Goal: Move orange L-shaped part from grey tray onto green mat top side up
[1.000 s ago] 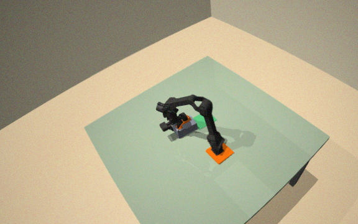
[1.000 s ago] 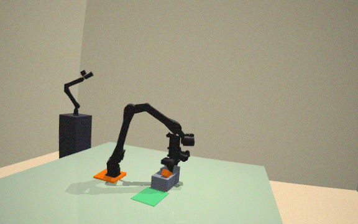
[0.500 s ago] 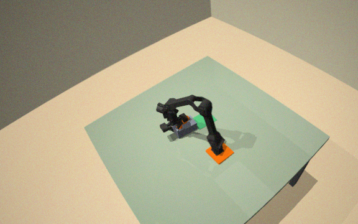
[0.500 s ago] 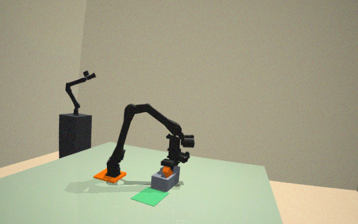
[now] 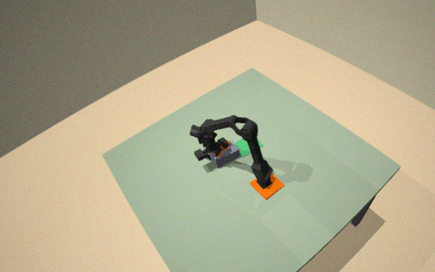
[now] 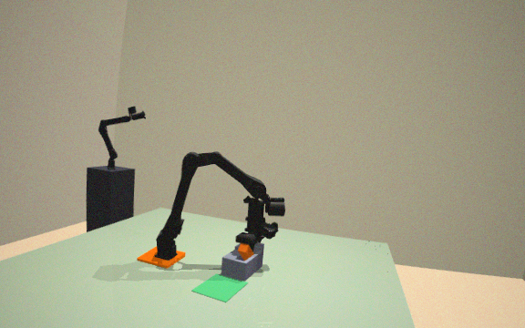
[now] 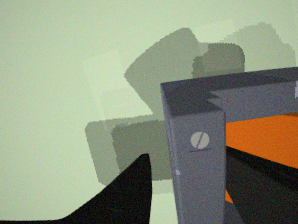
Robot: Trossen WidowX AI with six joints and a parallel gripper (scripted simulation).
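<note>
The orange L-shaped part is tilted in the grey tray. Its end on the mat side stands up above the tray's rim in the exterior view. My gripper is partly open, with nothing between its fingers but the tray's end wall. One finger reaches down into the tray onto the part's low end; the other is outside the wall. The finger hides the contact. The green mat lies flat beside the tray, under nothing.
The arm's orange base plate stands on the same table, to one side of the tray. The tray's rim and walls are close around the inner finger. A second small arm on a dark pedestal stands beyond the table.
</note>
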